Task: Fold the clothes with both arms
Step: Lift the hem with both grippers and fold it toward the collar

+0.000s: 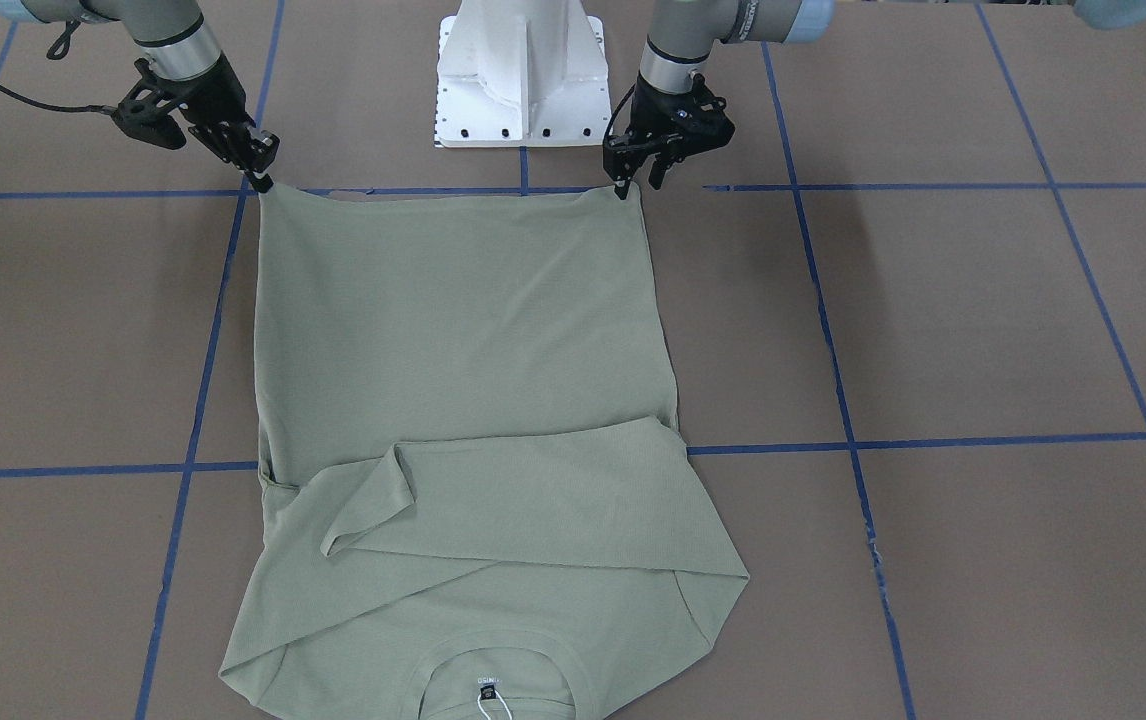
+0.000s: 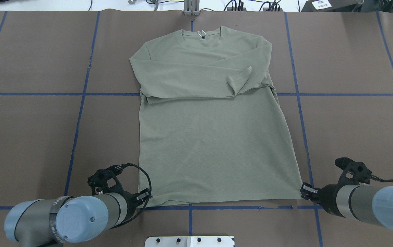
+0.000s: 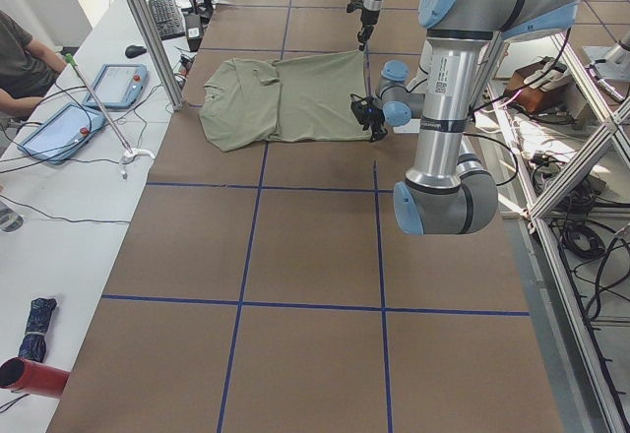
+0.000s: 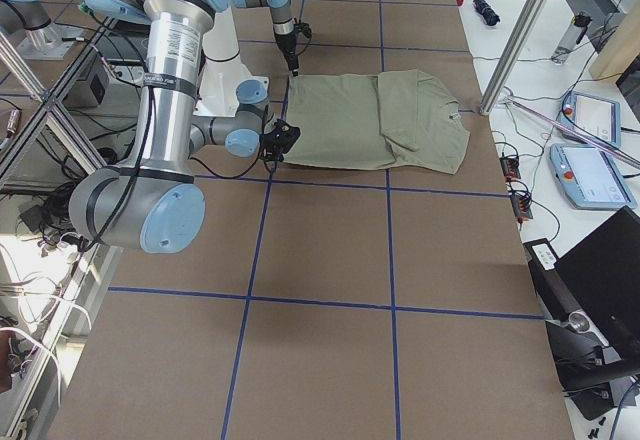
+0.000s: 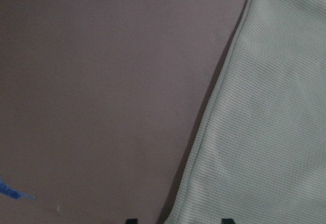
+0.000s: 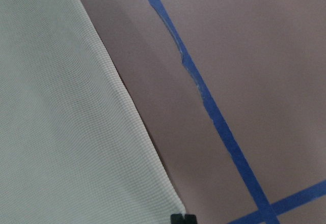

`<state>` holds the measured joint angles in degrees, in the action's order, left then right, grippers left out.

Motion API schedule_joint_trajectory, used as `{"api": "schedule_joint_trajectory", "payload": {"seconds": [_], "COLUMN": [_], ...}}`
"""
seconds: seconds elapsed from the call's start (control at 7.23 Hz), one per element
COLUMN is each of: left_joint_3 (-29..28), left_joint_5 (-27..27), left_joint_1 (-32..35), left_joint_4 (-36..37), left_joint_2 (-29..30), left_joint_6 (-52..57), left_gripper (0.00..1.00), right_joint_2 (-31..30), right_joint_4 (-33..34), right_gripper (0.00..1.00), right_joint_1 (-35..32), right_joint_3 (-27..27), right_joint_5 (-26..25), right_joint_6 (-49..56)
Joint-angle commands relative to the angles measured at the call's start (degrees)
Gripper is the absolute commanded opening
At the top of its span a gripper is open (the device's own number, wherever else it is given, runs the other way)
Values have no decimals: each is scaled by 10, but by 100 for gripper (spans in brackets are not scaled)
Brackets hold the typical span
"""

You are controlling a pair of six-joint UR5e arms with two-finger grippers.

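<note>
While the shirt (image 2: 210,137) is lying sleeves-in, its body fold is pending. Right pincer (image 1: 263,182) is clamping one hem corner — left pincer (image 1: 639,186) is straddling the other, parted.

Green knit shirt (image 6: 61,122) is spread over the left half, its edge slanted down to a corner just above the dark fingers (image 6: 183,218). The brown bench (image 6: 265,46) is crossed by blue tape (image 6: 204,96).

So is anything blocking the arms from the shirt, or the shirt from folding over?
Nothing visible. The jaws of the left arm and right arm sit at the shirt's bottom corners, and only its own folded sleeves lie on it.
</note>
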<state>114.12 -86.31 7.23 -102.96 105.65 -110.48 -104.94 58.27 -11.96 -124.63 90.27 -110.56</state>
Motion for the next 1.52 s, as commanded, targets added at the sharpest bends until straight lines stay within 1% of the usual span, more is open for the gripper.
{"api": "schedule_joint_trajectory", "payload": {"seconds": [0.0,0.14,0.28,0.41,0.69,0.83,1.11,1.24,1.38], "left_joint_3": [-2,-2,-3,-1,6,26,113,147,162], "left_joint_5": [-2,-2,-2,-1,-1,-1,-2,-1,0], "left_joint_1": [-7,-7,-7,-7,-7,-4,-11,-38,-41], "left_joint_4": [0,1,0,0,1,2,44,75,88], "left_joint_2": [3,9,8,7,3,-1,-37,-48,-61], "left_joint_6": [0,-1,-2,-2,-3,-3,-10,-29,-28], "left_gripper": [53,44,24,0,0,0,0,0,0], "right_joint_2": [0,1,1,2,3,4,2,-5,-17], "right_joint_4": [0,0,0,0,1,0,4,5,5], "right_gripper": [0,0,0,0,0,0,0,0,0], "right_joint_1": [0,1,1,1,2,3,21,32,54], "right_joint_3": [0,0,0,0,1,-2,-25,-45,-67], "right_joint_5": [0,0,1,1,1,1,0,0,0], "right_joint_6": [0,0,0,0,0,0,-4,-4,-6]}}
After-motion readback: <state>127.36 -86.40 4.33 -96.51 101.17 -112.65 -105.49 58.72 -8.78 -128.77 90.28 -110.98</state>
